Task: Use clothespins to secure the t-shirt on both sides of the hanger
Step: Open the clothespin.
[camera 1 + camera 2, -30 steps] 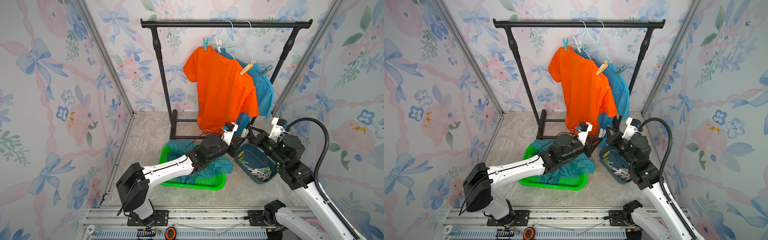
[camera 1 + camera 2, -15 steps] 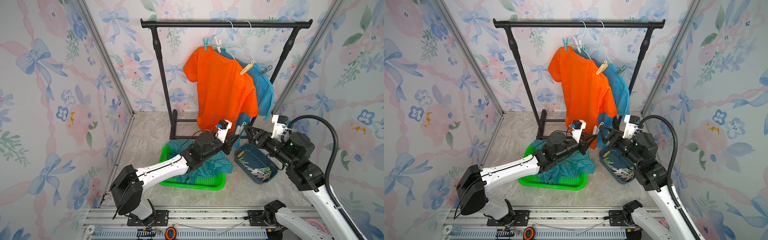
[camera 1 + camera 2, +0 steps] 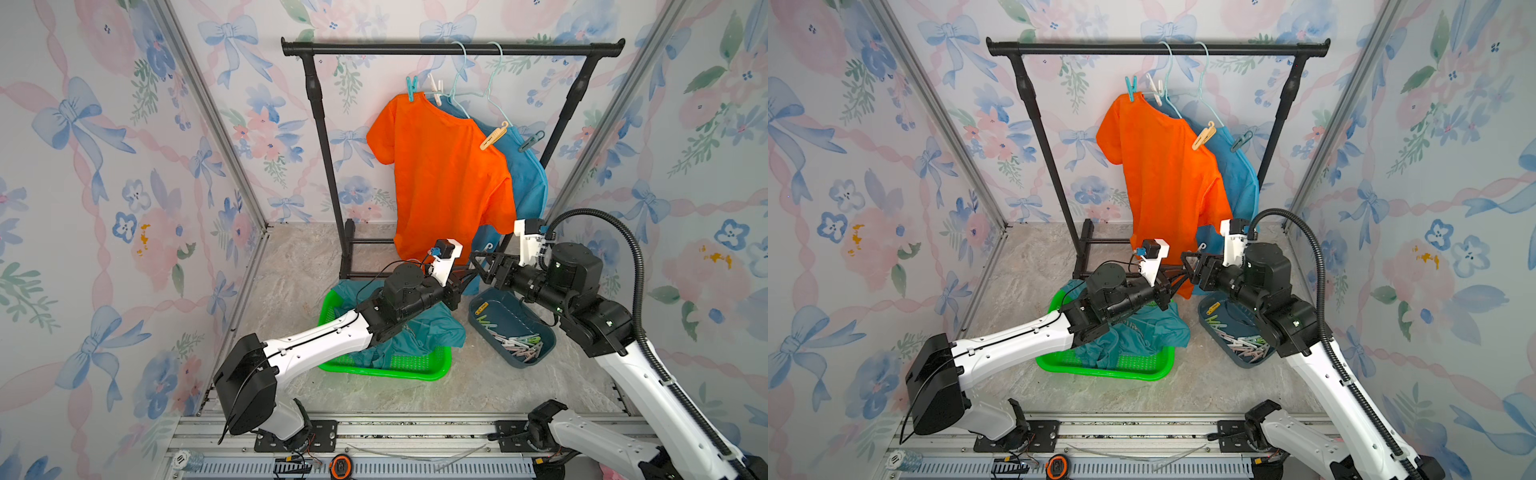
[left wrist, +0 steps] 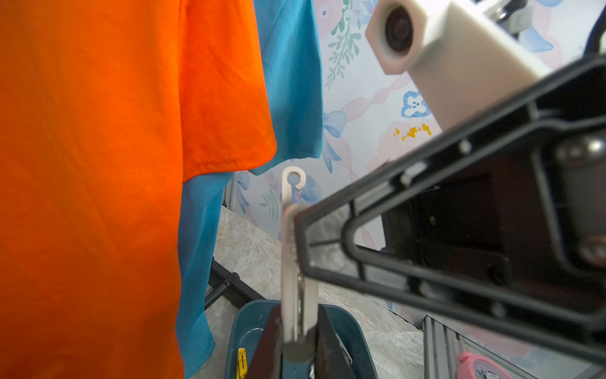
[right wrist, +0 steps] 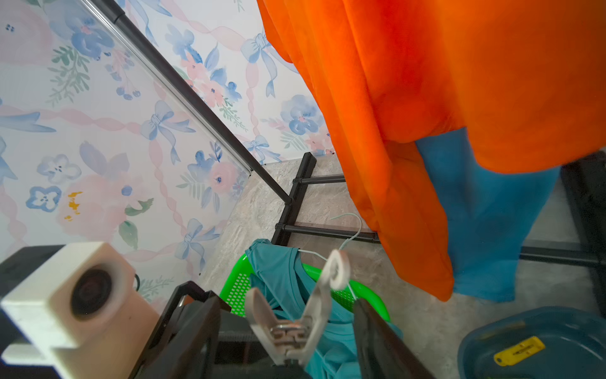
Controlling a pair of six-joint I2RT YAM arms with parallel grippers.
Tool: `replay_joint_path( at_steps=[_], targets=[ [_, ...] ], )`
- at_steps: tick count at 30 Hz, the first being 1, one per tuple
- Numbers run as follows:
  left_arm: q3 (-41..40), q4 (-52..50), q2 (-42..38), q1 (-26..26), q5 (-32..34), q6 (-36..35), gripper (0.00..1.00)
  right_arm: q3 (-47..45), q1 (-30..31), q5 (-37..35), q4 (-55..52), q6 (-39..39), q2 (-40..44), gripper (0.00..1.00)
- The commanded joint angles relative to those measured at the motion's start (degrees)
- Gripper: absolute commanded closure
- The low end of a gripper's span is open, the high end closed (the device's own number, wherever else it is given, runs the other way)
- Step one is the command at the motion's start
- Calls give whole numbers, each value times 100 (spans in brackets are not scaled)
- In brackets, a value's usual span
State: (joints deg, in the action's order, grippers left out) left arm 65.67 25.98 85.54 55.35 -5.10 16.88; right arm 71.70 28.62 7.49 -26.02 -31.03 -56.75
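Clothespin [image 4: 296,262], cream, hooked tail up: clamped low on its body by the left pincer [image 4: 297,341], lower centre of the left wrist frame. In both top views it sits mid-frame, just under the hem of the orange t-shirt [image 3: 444,174] and above the blue bin [image 3: 505,305] of spare pegs [image 3: 515,345]. Right pincer [image 3: 482,266] faces it, jaws apart on either side; whether they touch it we cannot tell.

We read this as a pass or regrip. To do it well: left holds steady, right closes square across the splayed tails above the spring, and neither lets go before the other is firm, or the peg drops.

Surroundings: marbled grey tabletop [image 3: 291,266]; floral bow wallpaper on three sides; black rack [image 3: 449,49] upper centre; green basket [image 3: 386,374] with a teal shirt [image 3: 432,336], lower centre.
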Motion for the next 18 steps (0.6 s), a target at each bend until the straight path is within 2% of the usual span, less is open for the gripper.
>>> replay_joint_path(
  at_steps=[1, 8, 12, 18],
  targets=[
    [-63, -29, -49, -41, -115, -65, 94, 203, 71, -209, -145, 113, -78, 41],
    [-66, -27, -39, -33, -135, -69, 95, 304, 73, -274, -70, 88, -260, 49],
    [-76, -28, -31, -21, -118, -64, 96, 374, 73, -274, -29, 28, -374, 61],
    [-120, -24, -3, -19, -122, -62, 96, 371, 67, -230, 36, -55, -441, 70]
  ],
)
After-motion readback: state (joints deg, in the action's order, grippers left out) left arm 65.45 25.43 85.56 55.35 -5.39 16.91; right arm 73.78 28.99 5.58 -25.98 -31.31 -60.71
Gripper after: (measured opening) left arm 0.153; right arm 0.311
